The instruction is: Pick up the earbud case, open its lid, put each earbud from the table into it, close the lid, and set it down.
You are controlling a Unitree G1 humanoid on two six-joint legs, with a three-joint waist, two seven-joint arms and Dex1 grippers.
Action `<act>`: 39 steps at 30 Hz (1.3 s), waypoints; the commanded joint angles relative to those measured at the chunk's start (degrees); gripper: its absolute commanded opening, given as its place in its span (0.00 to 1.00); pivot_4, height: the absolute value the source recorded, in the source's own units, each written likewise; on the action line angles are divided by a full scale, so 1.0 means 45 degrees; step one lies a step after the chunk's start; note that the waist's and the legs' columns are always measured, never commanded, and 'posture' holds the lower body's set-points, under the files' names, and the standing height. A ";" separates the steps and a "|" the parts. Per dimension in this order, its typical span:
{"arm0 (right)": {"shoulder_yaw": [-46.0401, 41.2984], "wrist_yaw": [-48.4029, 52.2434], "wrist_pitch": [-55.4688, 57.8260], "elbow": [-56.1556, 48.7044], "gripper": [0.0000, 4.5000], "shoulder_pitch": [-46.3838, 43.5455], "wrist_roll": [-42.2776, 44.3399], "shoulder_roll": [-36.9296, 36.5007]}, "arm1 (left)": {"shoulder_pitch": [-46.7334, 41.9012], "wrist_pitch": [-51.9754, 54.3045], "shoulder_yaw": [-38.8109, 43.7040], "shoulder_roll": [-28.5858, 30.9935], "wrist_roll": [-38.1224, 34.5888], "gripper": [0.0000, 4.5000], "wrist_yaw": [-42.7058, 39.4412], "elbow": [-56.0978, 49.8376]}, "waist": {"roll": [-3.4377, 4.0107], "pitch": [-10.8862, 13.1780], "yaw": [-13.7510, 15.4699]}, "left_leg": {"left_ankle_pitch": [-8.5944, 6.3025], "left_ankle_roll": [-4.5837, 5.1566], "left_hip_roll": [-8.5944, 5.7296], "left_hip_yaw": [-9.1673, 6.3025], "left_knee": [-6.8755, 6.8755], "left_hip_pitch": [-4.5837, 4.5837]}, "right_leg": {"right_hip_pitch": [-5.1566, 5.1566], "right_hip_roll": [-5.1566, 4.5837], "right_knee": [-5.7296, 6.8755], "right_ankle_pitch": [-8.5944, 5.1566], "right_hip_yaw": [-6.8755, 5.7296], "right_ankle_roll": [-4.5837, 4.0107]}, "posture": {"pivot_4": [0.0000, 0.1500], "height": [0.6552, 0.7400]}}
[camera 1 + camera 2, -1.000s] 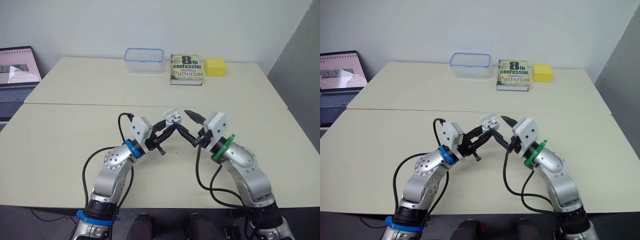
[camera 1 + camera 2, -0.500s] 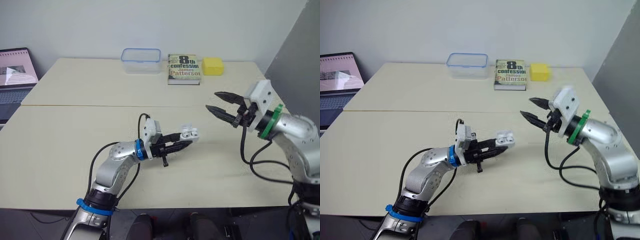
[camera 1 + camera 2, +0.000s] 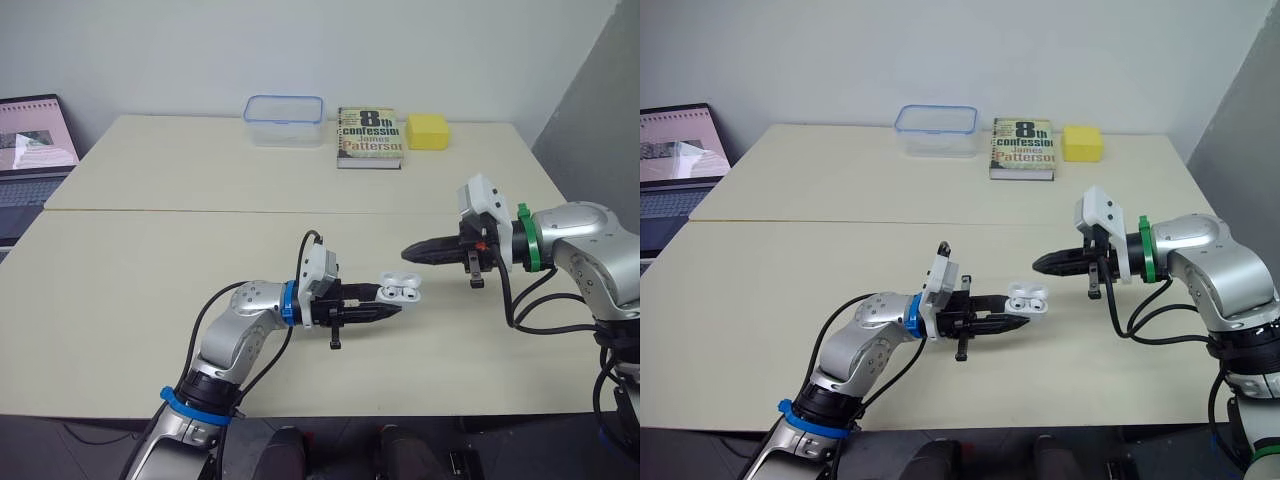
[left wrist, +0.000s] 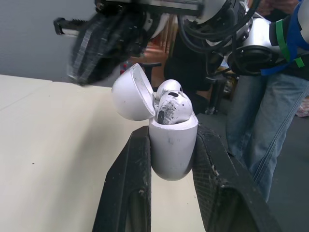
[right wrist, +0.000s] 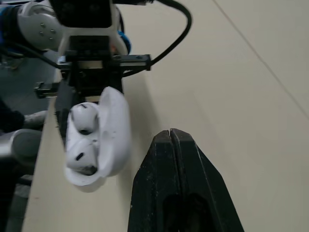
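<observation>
One earbud case (image 4: pixel 173 150), lid up, two earbuds (image 4: pixel 173 107) inside, pinched by the left gripper (image 3: pixel 388 298). The right gripper (image 3: pixel 410 252) is closed, empty. Two beige tables (image 3: pixel 150 260), white wall (image 3: pixel 150 50).

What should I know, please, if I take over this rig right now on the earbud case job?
Left gripper: jaws shut on the earbud case, held over the table, lid open.
Right gripper: jaws shut, empty, pointing at the case, apart from it.
Done: case picked up, lid opened, both earbuds seated inside.
Left: close the lid, then set the case down on the table.
</observation>
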 commanded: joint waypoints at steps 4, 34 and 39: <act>-0.0345 0.0301 0.0972 -0.1445 0.00 0.0656 0.0948 -0.0481 | -0.0133 -0.0342 -0.0109 -0.0081 0.0018 0.17 -0.0151 -0.0381 | 0.0003 0.0002 0.0015 | 0.0000 0.0000 -0.0002 0.0002 0.0000 -0.0001 | 0.0000 -0.0001 -0.0002 0.0000 0.0002 0.0000 | 1.00 1.00; -0.0660 -0.1440 -0.2975 -0.2658 0.00 0.4666 -0.2473 -0.1073 | -0.3654 0.9681 0.1550 -0.0990 -0.1403 0.17 0.4940 0.5543 | -0.0005 0.0015 -0.0012 | 0.0001 -0.0002 -0.0011 -0.0013 0.0002 -0.0009 | 0.0000 -0.0001 -0.0007 -0.0007 -0.0011 0.0016 | 1.00 1.00; -0.0821 -0.1699 -0.2898 -0.3150 0.00 0.4710 -0.2339 -0.0949 | -0.3731 1.0173 0.1520 -0.0718 -0.1258 0.25 0.4866 0.5743 | -0.0005 0.0014 -0.0125 | 0.0002 -0.0004 -0.0006 -0.0011 0.0003 0.0012 | 0.0001 0.0001 0.0018 -0.0006 -0.0005 0.0017 | 1.00 1.00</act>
